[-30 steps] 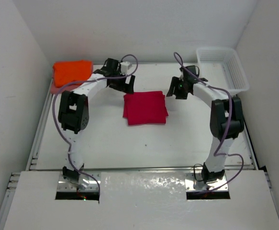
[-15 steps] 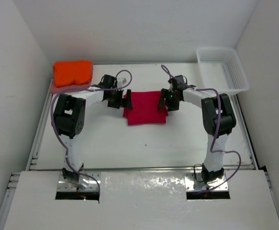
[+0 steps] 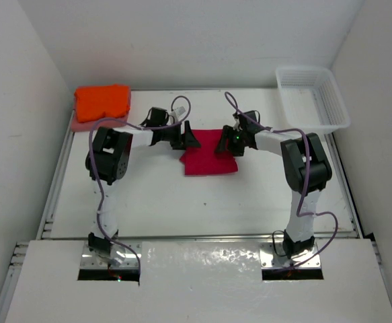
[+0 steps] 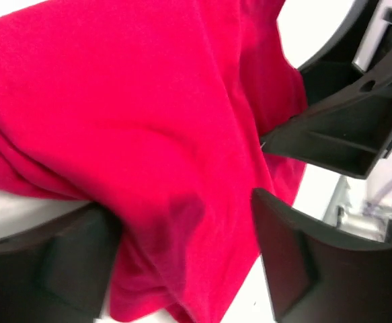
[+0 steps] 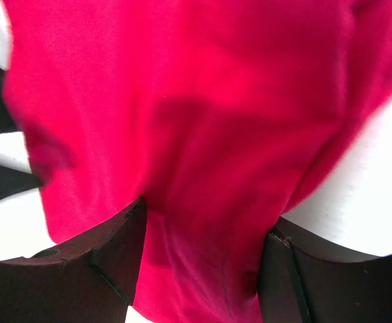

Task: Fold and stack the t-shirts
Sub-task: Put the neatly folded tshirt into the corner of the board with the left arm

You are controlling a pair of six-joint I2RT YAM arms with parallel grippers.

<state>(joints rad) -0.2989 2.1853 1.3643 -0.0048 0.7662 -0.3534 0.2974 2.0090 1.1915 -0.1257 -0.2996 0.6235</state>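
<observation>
Near table (image 3: 202, 202) open; basket (image 3: 337, 104) blocks far R corner, orange t-shirt (image 3: 102, 101) far L.

Both arms bend inward, hands low and facing each other.
The left arm (image 3: 108, 156) folds at the elbow, its forearm running right to the left hand (image 3: 186, 137). The right arm (image 3: 306, 167) mirrors it, reaching left to the right hand (image 3: 224, 145). Each hand's fingers (image 4: 54, 269) are still apart around bunched cloth of the crimson t-shirt (image 3: 210, 161).
</observation>
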